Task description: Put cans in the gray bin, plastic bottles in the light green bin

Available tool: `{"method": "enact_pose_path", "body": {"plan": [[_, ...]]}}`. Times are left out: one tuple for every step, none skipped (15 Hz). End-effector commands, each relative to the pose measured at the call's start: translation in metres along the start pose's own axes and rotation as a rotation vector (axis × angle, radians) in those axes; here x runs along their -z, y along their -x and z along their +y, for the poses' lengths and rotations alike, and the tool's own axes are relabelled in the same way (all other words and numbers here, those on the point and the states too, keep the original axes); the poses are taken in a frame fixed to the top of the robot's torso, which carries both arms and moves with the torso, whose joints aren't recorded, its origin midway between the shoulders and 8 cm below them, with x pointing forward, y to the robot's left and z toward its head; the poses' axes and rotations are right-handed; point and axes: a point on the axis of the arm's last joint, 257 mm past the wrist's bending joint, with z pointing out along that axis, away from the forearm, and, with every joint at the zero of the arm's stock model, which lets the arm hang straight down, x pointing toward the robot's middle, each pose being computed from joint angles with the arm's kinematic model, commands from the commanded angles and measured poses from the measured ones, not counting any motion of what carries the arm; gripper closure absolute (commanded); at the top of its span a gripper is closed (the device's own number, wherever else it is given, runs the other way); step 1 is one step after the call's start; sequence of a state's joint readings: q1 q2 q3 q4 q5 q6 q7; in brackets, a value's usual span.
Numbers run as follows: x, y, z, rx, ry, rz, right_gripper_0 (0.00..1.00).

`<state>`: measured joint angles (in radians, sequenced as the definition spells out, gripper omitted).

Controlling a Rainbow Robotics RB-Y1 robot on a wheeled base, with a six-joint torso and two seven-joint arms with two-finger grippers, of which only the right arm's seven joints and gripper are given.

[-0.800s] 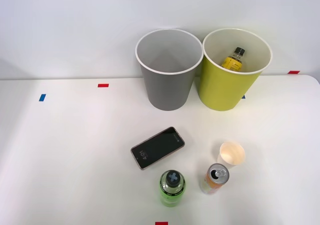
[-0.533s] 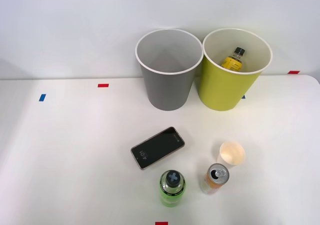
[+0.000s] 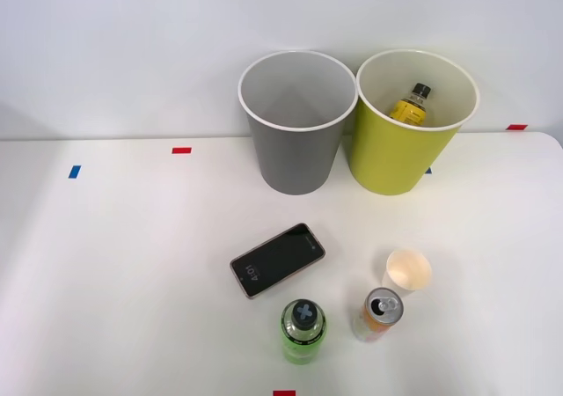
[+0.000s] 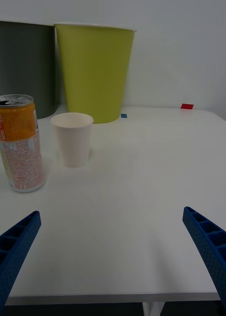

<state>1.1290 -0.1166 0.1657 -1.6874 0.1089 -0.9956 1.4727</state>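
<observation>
- The gray bin (image 3: 296, 123) is standing upright at the back of the white counter (image 3: 123, 264); its white inside is showing nothing in it.
- The light green bin (image 3: 412, 128) is standing just beside the gray bin on the robot's right, rims nearly touching. A yellow-labelled bottle (image 3: 412, 104) with a black cap is leaning inside it against the far wall.
- The white paper cup (image 3: 408, 271) is standing upright and open-mouthed, in front of the light green bin.
- The orange can (image 3: 380, 315) is standing upright just beside the cup, nearer the robot, its silver top and pull tab facing up; its lower label is pale and printed.
- The green bottle (image 3: 303, 330) is standing upright to the left of the can, translucent, its dark cap bearing a pale cross.
- A phone (image 3: 278, 260) is lying flat, screen up, between the bins and the green bottle.
- The right claw (image 4: 113, 247) is hovering low over the counter with its blue ribbed fingers (image 4: 211, 247) spread wide, gripping nothing; the can and cup are standing ahead of it.
</observation>
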Motion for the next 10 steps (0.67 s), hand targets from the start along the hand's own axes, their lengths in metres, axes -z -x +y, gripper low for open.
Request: {"method": "enact_pose_path", "body": {"plan": [[0.0000, 0.0000, 0.0000, 0.000, 0.000, 0.000, 0.00], [0.0000, 0.0000, 0.0000, 0.000, 0.000, 0.000, 0.00], [0.0000, 0.0000, 0.0000, 0.000, 0.000, 0.000, 0.00], [0.0000, 0.0000, 0.0000, 0.000, 0.000, 0.000, 0.00], [0.0000, 0.0000, 0.0000, 0.000, 0.000, 0.000, 0.00], [0.0000, 0.0000, 0.0000, 0.000, 0.000, 0.000, 0.00], [0.0000, 0.0000, 0.0000, 0.000, 0.000, 0.000, 0.00], [0.0000, 0.0000, 0.0000, 0.000, 0.000, 0.000, 0.00], [0.0000, 0.0000, 0.0000, 0.000, 0.000, 0.000, 0.00], [0.0000, 0.0000, 0.0000, 0.000, 0.000, 0.000, 0.00]]}}
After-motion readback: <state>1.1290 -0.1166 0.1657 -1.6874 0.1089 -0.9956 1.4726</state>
